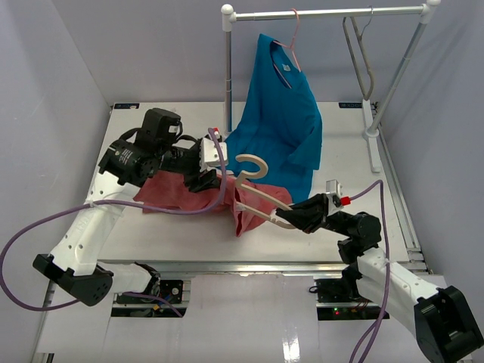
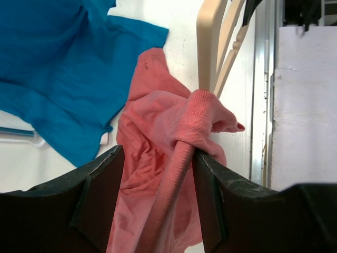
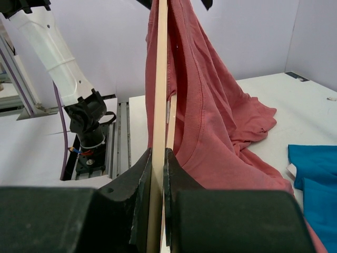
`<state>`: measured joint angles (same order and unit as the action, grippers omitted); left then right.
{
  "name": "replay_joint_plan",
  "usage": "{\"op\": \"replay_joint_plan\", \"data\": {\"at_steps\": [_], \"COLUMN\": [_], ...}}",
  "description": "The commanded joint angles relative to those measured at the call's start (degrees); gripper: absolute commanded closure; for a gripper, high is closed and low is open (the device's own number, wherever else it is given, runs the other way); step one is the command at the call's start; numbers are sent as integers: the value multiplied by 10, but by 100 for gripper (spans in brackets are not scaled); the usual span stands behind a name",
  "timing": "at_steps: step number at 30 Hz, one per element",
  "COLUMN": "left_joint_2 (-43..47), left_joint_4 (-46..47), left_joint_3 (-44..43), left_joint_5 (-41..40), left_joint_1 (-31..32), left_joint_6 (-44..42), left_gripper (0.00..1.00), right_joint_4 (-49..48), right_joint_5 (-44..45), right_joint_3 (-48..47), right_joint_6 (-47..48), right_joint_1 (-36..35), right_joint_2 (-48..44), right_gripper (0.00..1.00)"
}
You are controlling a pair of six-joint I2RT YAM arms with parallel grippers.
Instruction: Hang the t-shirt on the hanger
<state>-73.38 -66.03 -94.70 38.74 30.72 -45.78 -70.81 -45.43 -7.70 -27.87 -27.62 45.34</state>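
The right gripper (image 3: pixel 158 158) is clamped tight on the thin end of the beige wooden hanger (image 3: pixel 162 79). The wood is pinched flat between both fingers and rises straight away from them, tilted up off the table (image 1: pixel 355 151). The red t-shirt (image 3: pixel 210 116) drapes from the hanger's far end, down past the gripper's right side, and pools on the table beyond it. The left gripper (image 2: pixel 157 153) stands open at that far end. The shirt's ribbed collar (image 2: pixel 202 113) is looped around the hanger's middle just ahead of the fingers. The shirt's shoulder, with the hanger's far arm inside, runs back between the fingers and lies against the right-hand one, with a clear gap to the other, so nothing is squeezed. From above, the hanger's hook curls up just right of the left gripper, and most of the red cloth lies under and behind that gripper. Beyond both grippers a blue t-shirt (image 1: pixel 276 113) hangs from a thin pink hanger (image 1: pixel 293 41) on the rack rail (image 1: pixel 325 13). Its hem spreads on the table, touching the red cloth. The rack's upright post stands just beyond the left gripper. A grey hanger (image 1: pixel 361 64) hangs farther along the rail. Bare table lies to the right of the right gripper as far as the rack's foot, and also to the left of the left gripper. The table's near edge runs close behind the right gripper.
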Motion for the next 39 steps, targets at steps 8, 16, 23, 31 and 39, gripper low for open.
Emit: {"op": "replay_joint_plan", "data": {"at_steps": [8,16,23,31,39], "left_joint_2": [42,81,157,211,207], "left_joint_4": [11,85,160,216,265], "left_joint_3": [75,102,183,227,247], "left_joint_5": [62,43,-60,-148,-324], "left_joint_1": [8,8,8,8,8], "left_joint_6": [9,49,131,271,449], "left_gripper": [88,100,100,100,100], "right_joint_4": [-87,87,387,487,517], "right_joint_5": [-12,45,285,339,368], "right_joint_3": [-37,-93,-225,-286,-313], "right_joint_6": [18,41,43,-25,20], "right_joint_1": [-1,0,0,-3,-102], "right_joint_2": [-15,-12,-35,-50,-10], "right_gripper": [92,54,29,35,44]}}
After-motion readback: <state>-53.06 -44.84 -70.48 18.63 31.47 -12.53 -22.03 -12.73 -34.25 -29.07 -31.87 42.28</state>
